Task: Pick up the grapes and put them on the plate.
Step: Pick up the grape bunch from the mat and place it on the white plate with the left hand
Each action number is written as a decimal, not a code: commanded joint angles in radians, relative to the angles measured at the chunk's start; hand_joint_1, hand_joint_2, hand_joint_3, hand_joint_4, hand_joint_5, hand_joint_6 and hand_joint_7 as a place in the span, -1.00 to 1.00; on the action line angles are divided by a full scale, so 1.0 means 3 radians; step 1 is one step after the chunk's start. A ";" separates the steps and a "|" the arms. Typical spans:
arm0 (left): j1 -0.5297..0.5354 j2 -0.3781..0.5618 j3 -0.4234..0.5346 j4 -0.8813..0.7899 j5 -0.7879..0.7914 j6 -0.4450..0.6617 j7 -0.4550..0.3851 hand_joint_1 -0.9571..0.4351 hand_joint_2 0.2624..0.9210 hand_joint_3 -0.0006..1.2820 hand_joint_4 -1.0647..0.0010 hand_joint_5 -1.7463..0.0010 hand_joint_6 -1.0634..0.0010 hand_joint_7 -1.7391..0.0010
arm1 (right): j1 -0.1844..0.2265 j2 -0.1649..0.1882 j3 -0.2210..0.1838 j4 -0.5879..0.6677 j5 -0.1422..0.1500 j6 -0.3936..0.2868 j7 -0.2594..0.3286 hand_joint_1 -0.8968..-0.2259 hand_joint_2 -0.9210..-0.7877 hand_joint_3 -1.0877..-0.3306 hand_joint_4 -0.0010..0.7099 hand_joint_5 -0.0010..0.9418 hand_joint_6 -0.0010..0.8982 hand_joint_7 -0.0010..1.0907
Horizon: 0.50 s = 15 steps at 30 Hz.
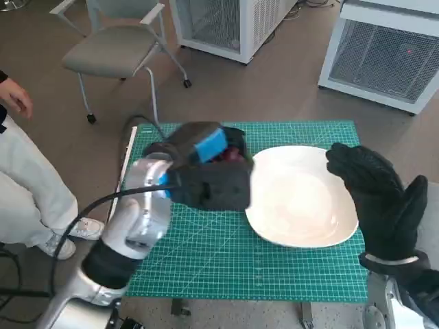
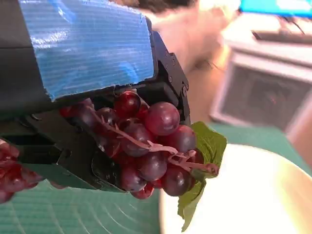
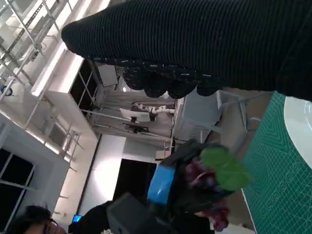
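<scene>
My left hand (image 1: 206,168) grips a bunch of dark red grapes (image 2: 148,146) with a green leaf (image 2: 204,161), held above the green mat just left of the white plate (image 1: 302,205). In the head view only a sliver of the grapes (image 1: 230,155) shows past the blue-taped back. The right wrist view shows the same hand (image 3: 168,195) with the grapes (image 3: 202,178) and leaf (image 3: 224,168) raised off the mat. My gloved right hand (image 1: 381,199) hovers over the plate's right edge, fingers spread, holding nothing.
The green cutting mat (image 1: 206,260) covers the small table. A grey chair (image 1: 113,48) stands beyond the table at the left. White cabinets (image 1: 384,55) stand at the back. A person's hand (image 1: 17,96) and pale trouser leg (image 1: 27,192) are at the far left.
</scene>
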 commanded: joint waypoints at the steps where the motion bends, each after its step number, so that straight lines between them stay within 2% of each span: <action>1: -0.0346 -0.0252 -0.0076 0.0193 -0.0062 -0.0124 -0.0026 0.38 0.92 -0.94 -0.47 -0.23 -0.33 -0.23 | 0.0122 -0.0007 -0.0013 -0.0059 -0.0016 0.0081 -0.0058 0.52 -1.00 0.20 0.16 0.54 -0.60 0.81; 5: -0.0525 -0.0421 -0.0153 0.0460 -0.0055 -0.0252 -0.0001 0.38 0.93 -0.94 -0.48 -0.17 -0.29 -0.31 | 0.0163 -0.0018 -0.0033 -0.0121 -0.0008 0.0108 -0.0084 0.52 -1.00 0.20 0.16 0.54 -0.60 0.81; 11: -0.0756 -0.0629 -0.0206 0.0919 -0.0086 -0.0522 0.0057 0.38 0.97 -0.94 -0.42 -0.35 -0.25 -0.20 | 0.0236 -0.0027 -0.0068 -0.0226 0.0008 0.0126 -0.0110 0.52 -1.00 0.20 0.18 0.53 -0.59 0.81; 15: -0.0885 -0.0743 -0.0219 0.1189 -0.0108 -0.0671 0.0085 0.38 0.97 -0.93 -0.39 -0.38 -0.26 -0.19 | 0.0274 -0.0026 -0.0088 -0.0272 0.0006 0.0110 -0.0121 0.52 -1.00 0.20 0.18 0.53 -0.59 0.81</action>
